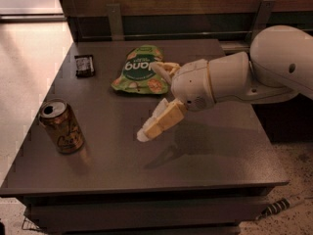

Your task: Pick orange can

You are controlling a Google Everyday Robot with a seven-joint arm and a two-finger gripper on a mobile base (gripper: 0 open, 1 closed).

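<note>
The orange can [61,127] stands upright near the front left of the dark table [210,165]; it is orange-gold with dark drawings and an opened silver top. My gripper [147,101] hovers over the middle of the table, to the right of the can and well apart from it. Its two pale fingers are spread open and hold nothing. The lower finger [161,121] points down-left towards the can's side. The upper finger [164,70] lies in front of the green bag's right edge.
A flat green snack bag [137,70] lies at the back middle of the table. A small dark packet [84,65] lies at the back left. A wooden wall with metal brackets runs behind the table. A cable [281,207] lies on the floor at right.
</note>
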